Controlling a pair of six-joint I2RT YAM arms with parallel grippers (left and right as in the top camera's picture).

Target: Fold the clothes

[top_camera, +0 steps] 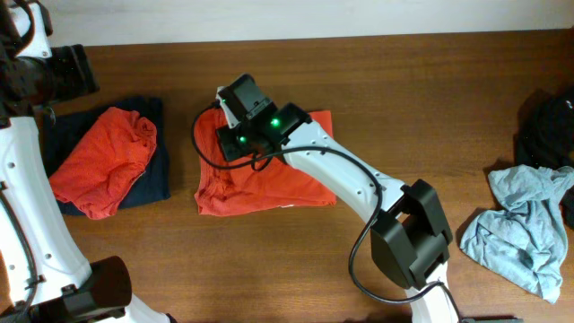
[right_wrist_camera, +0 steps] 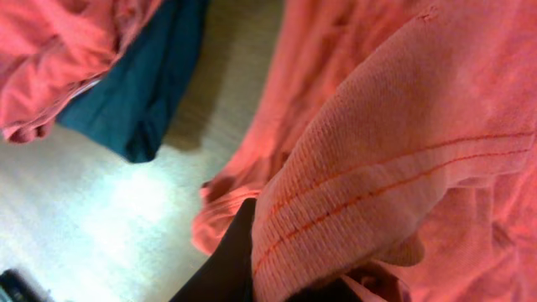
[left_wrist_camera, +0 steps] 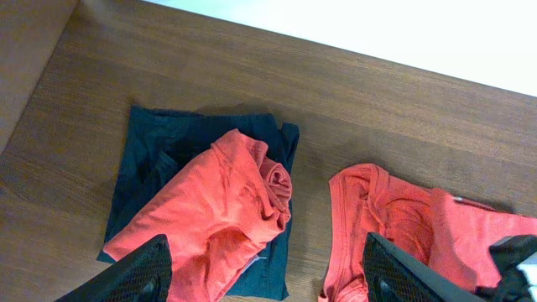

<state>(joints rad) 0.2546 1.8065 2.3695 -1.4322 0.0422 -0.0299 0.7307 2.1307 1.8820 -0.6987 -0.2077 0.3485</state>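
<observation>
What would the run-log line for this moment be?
left gripper: open, empty | right gripper: shut on shirt | pile: red on navy, beside shirt

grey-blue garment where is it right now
In the overhead view the grey-blue garment lies crumpled at the picture's right edge, just below the black garment and well apart from the red-orange shirt at the centre.

The red-orange shirt (right_wrist_camera: 394,151) drapes its ribbed hem over the end effector (right_wrist_camera: 281,283).
</observation>
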